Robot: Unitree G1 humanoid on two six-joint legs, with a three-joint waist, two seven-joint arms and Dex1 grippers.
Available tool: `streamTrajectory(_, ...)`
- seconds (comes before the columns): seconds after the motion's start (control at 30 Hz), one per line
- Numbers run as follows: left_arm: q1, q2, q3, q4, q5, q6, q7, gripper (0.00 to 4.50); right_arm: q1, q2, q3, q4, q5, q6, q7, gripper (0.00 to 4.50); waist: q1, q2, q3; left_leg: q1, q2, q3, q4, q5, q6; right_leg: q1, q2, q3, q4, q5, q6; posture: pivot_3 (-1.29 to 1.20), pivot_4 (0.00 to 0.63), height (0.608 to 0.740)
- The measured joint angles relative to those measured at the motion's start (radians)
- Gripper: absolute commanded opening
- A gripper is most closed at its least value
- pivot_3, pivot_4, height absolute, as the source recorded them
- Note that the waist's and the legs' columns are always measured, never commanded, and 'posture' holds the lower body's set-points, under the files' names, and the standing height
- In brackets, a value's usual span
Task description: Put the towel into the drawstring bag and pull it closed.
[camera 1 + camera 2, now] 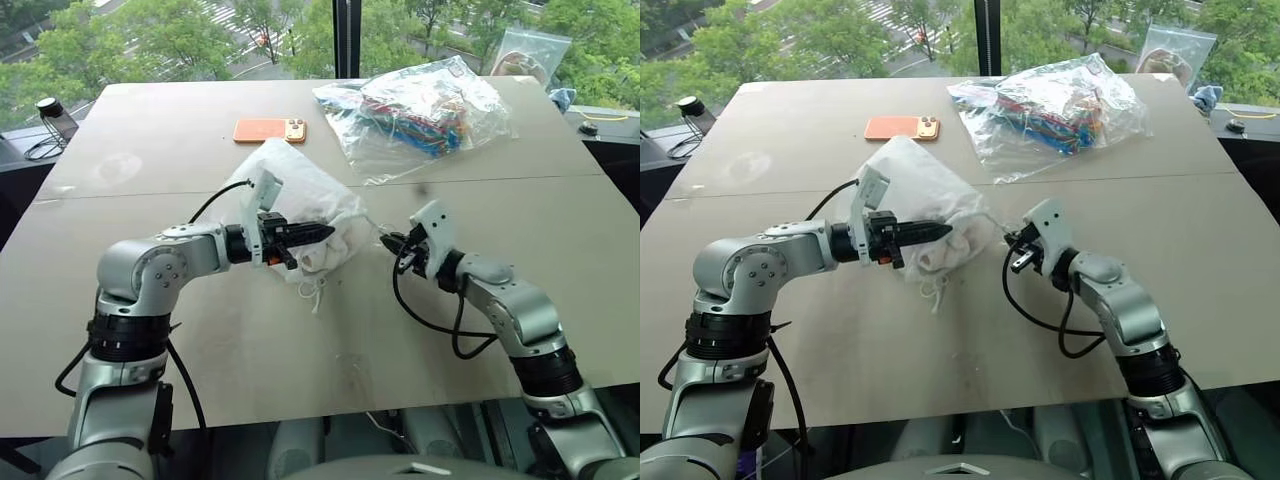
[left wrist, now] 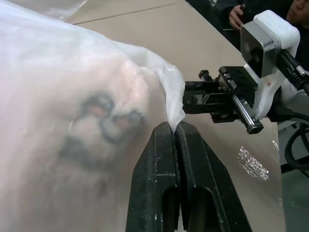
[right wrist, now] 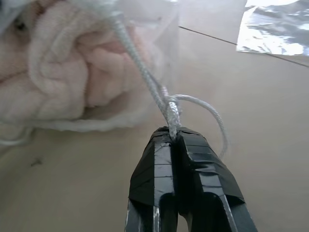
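1. Eye views: the thin white semi-sheer drawstring bag lies bulging mid-worktop, just before the orange phone.
2. Left wrist view: left end effector is clamped on the bag's gauzy rim.
3. Right wrist view: right end effector pinches the braided white cord; the crinkly cream towel sits inside the bag.

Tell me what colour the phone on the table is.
Orange; the phone shows best in the left eye view.
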Motion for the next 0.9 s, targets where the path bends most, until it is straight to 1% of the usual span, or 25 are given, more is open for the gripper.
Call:
streamTrajectory(0.13,-0.03,0.017,-0.031,0.014,0.04,-0.047,-0.045,0.0,-0.014,-0.057,0.002,-0.075,-0.054,0.036,-0.029,0.04,0.0,0.0,0.0,0.0,0.0,0.0,0.0,0.0,0.0,0.0,0.0,0.0,0.0,0.0,0.0,0.0,0.15,0.734)
streamTrajectory(0.2,-0.036,0.034,-0.033,0.032,0.04,-0.051,-0.092,0.57,-0.001,-0.058,-0.022,-0.151,-0.022,0.11,-0.026,0.0,-0.002,0.0,0.0,0.0,0.0,0.0,-0.001,0.0,0.0,-0.001,0.0,0.0,0.0,0.0,0.0,0.0,0.15,0.734)
streamTrajectory(0.23,-0.035,0.036,-0.017,0.035,0.032,-0.053,-0.107,0.83,0.019,-0.059,-0.046,-0.21,0.021,0.161,-0.01,0.0,-0.001,0.0,0.0,-0.001,0.0,-0.001,-0.001,0.0,0.0,-0.001,0.0,0.0,0.0,0.0,0.0,0.0,0.15,0.734)
streamTrajectory(0.3,-0.029,0.047,0.02,0.036,0.027,-0.064,-0.117,1.76,0.037,-0.06,-0.065,-0.278,0.075,0.218,0.009,0.0,-0.002,0.0,0.0,-0.001,0.0,0.0,-0.001,0.0,0.0,-0.001,0.0,0.0,0.0,0.0,0.0,0.0,0.15,0.734)
streamTrajectory(0.33,-0.019,0.055,0.038,0.033,0.028,-0.073,-0.117,2.13,0.04,-0.059,-0.072,-0.301,0.1,0.241,0.013,0.0,-0.003,0.0,0.0,0.0,0.0,0.0,-0.001,0.0,0.0,-0.001,0.0,0.0,0.0,0.0,0.0,0.0,0.15,0.734)
streamTrajectory(0.4,0.059,0.08,0.1,0.025,0.031,-0.095,-0.115,3.19,0.041,-0.055,-0.085,-0.332,0.133,0.281,0.012,0.0,-0.006,0.0,0.0,0.001,0.001,0.001,-0.001,0.0,0.0,-0.001,0.0,0.001,0.0,0.0,0.0,0.0,0.15,0.734)
streamTrajectory(0.43,0.079,0.088,0.109,0.026,0.032,-0.094,-0.115,3.61,0.041,-0.056,-0.088,-0.334,0.137,0.285,0.01,0.0,-0.005,0.0,0.0,0.001,0.001,0.001,-0.001,0.0,0.0,-0.001,0.0,0.001,0.0,0.0,0.0,0.0,0.15,0.734)
streamTrajectory(0.5,0.175,0.131,0.137,0.008,0.018,-0.079,-0.144,4.45,0.042,-0.056,-0.09,-0.336,0.144,0.295,0.005,0.0,-0.005,0.0,0.0,0.0,0.001,0.001,-0.001,0.0,0.0,-0.001,0.0,0.001,0.0,0.0,0.0,0.0,0.15,0.734)
streamTrajectory(0.53,0.285,0.173,0.163,-0.057,0.012,-0.077,-0.172,4.45,0.04,-0.05,-0.088,-0.336,0.148,0.3,-0.001,0.0,-0.007,0.0,0.0,0.0,0.001,0.002,-0.002,0.0,0.0,-0.002,0.0,0.002,-0.001,0.0,-0.001,0.0,0.15,0.734)
streamTrajectory(0.57,0.356,0.194,0.164,-0.104,0.011,-0.08,-0.189,4.45,0.043,-0.05,-0.09,-0.336,0.15,0.302,-0.004,0.0,-0.007,0.0,0.0,0.0,0.001,0.003,-0.003,0.0,0.0,-0.002,-0.001,0.002,-0.001,-0.001,-0.001,0.0,0.15,0.734)
streamTrajectory(0.63,0.483,0.205,0.151,-0.2,0.03,-0.113,-0.214,4.45,0.043,-0.045,-0.092,-0.333,0.151,0.304,-0.013,0.0,0.005,0.0,0.001,-0.001,0.001,0.002,-0.003,0.0,0.0,-0.003,-0.001,0.001,-0.001,-0.001,-0.001,0.0,0.15,0.734)
streamTrajectory(0.73,0.524,0.178,0.098,-0.249,0.101,-0.198,-0.188,4.45,0.037,-0.038,-0.086,-0.331,0.153,0.302,-0.013,0.0,0.026,0.0,0.001,-0.001,0.0,0.001,-0.002,0.0,0.0,-0.002,-0.001,0.0,-0.001,-0.003,-0.004,0.0,0.15,0.734)
streamTrajectory(0.83,0.503,0.091,0.005,-0.251,0.207,-0.28,-0.099,4.45,0.033,-0.039,-0.081,-0.322,0.154,0.297,-0.01,0.0,0.029,0.0,0.001,0.0,0.0,0.001,0.001,0.0,0.0,0.001,-0.001,0.0,-0.001,-0.003,-0.004,0.0,0.15,0.734)
streamTrajectory(0.87,0.472,0.04,-0.058,-0.232,0.271,-0.314,-0.042,4.45,0.029,-0.041,-0.077,-0.312,0.154,0.294,-0.007,0.0,0.026,0.0,0.0,0.0,0.0,0.001,0.002,0.0,0.0,0.001,-0.001,0.0,0.0,-0.003,-0.004,0.0,0.15,0.734)
streamTrajectory(0.9,0.47,0.037,-0.063,-0.232,0.275,-0.318,-0.038,4.45,0.029,-0.041,-0.077,-0.311,0.154,0.294,-0.007,0.0,0.026,0.0,0.0,0.0,0.0,0.001,0.003,0.0,0.0,0.001,-0.001,0.0,0.0,-0.003,-0.004,0.0,0.15,0.734)
